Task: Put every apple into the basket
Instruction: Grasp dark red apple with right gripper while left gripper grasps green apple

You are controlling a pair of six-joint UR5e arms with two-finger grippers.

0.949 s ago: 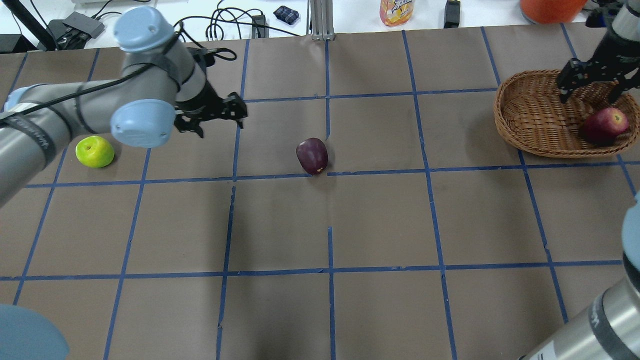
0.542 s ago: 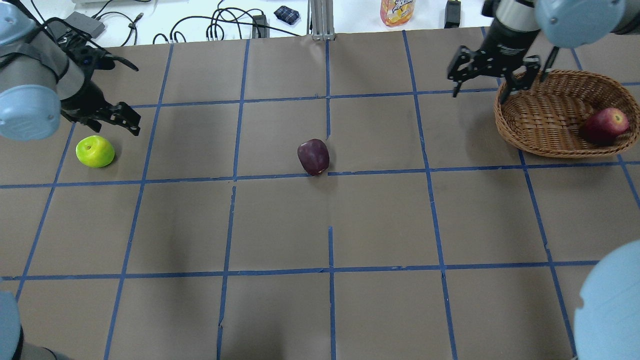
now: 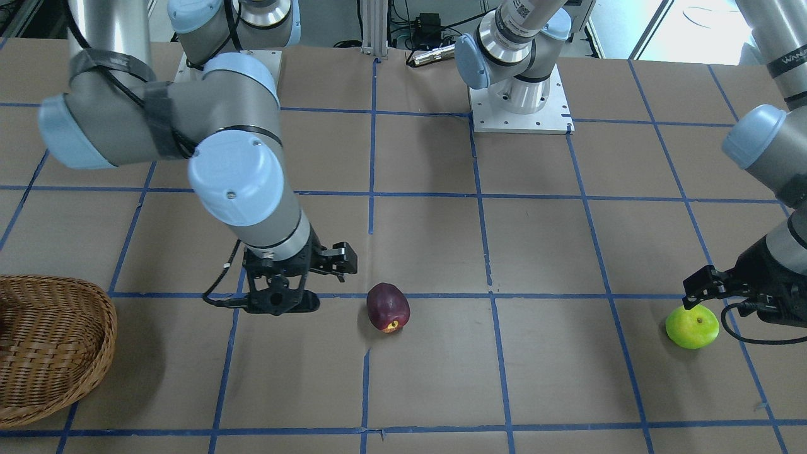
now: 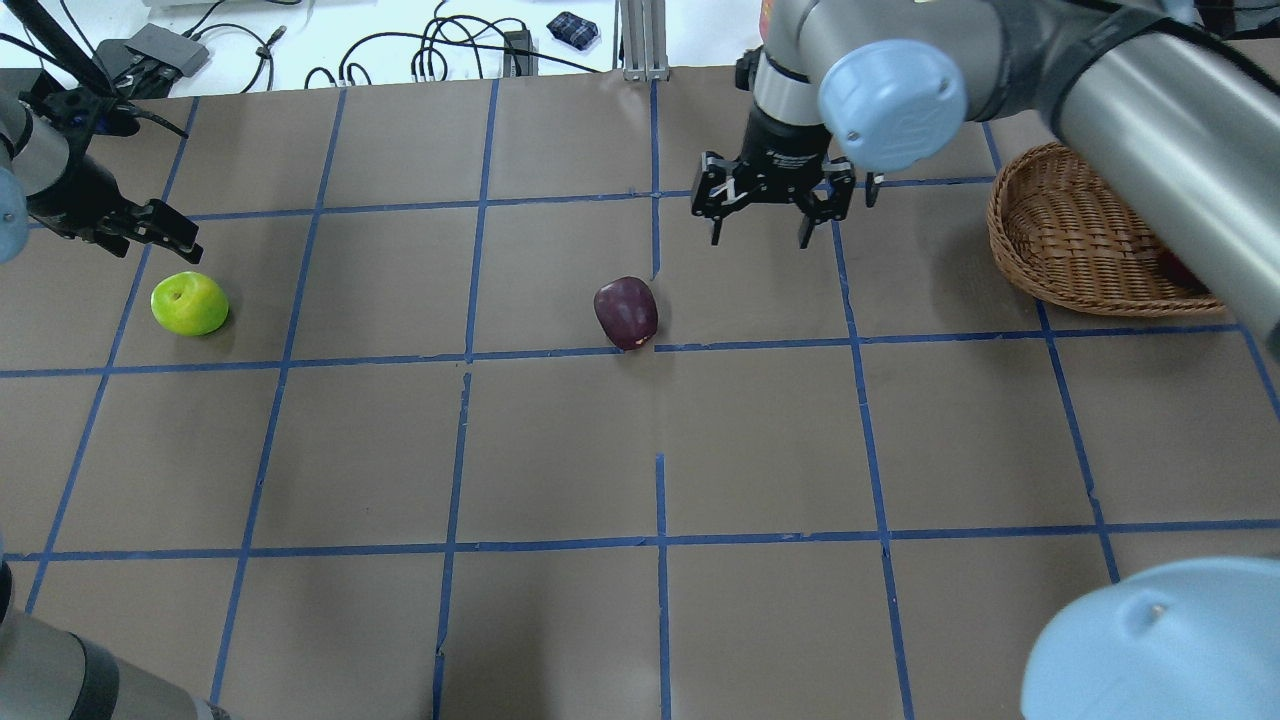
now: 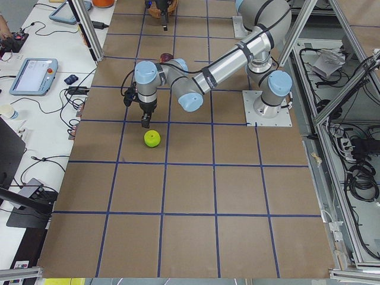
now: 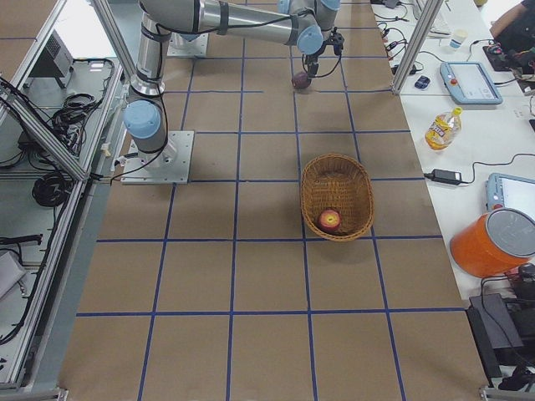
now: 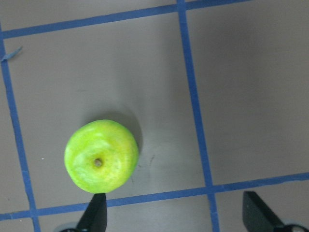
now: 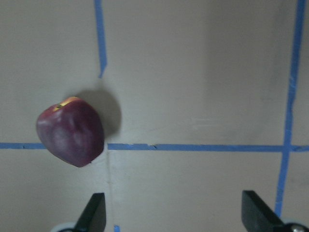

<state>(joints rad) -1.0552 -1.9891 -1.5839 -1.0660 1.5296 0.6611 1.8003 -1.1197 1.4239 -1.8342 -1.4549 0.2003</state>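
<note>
Table [image 4: 560,440] brown, blue-gridded, with basket [image 4: 1070,240]

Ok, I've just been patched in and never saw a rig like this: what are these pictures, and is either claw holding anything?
These are two robot arms at one table, each ending in a two-finger gripper. Two pictures look down on the table, one from behind the robot, one facing it; two look along it from its ends; two come from cameras on the wrists. The table is brown with blue tape lines. The left gripper is open and empty, close by the green apple. The right gripper is open and empty too, near the maroon apple. The red apple lies in the basket, plain in the right-end view. So neither holds anything, and two apples are not yet in.
</note>
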